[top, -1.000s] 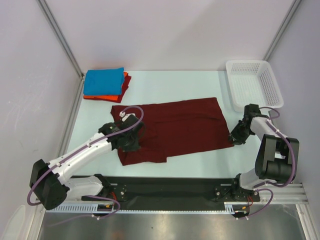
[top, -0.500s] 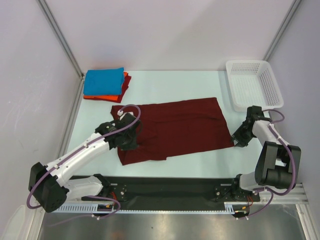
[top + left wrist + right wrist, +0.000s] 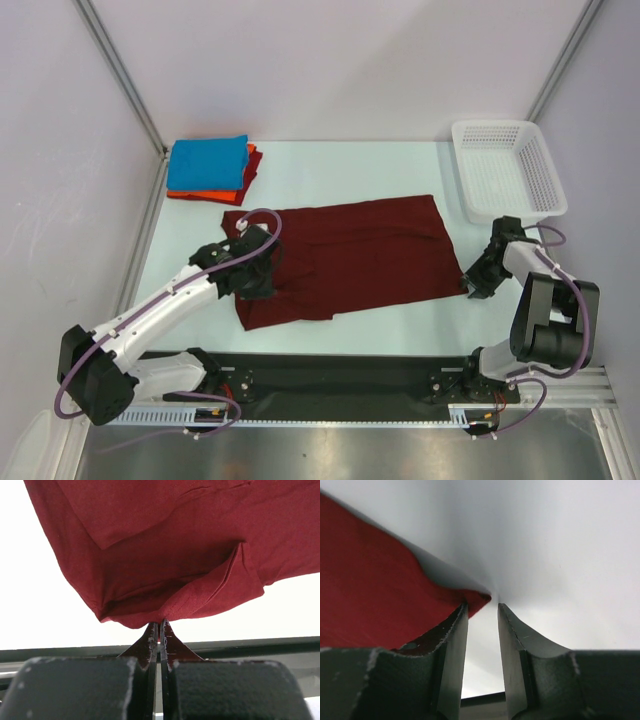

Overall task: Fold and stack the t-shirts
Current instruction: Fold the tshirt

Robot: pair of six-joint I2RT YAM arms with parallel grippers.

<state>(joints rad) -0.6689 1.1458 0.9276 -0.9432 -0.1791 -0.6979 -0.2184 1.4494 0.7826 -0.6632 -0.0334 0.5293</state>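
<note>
Status: 3 of 4 t-shirts are done. The blue t-shirt (image 3: 208, 162) lies folded on the orange-red t-shirt (image 3: 203, 194) at the far-left corner of the table (image 3: 400, 165). The maroon t-shirt (image 3: 350, 255) lies mid-table, only partly folded. The left gripper (image 3: 160, 625) is clamped on its near-left fold. The right gripper (image 3: 482, 607) stands parted at the near-right corner, gripping nothing. Pending: finish folding, then stack.

I see white links, black joints and purple cables (image 3: 262, 211) on left arm (image 3: 160, 305) and right arm (image 3: 548, 325); right gripper (image 3: 482, 607) black, scuffed.
</note>
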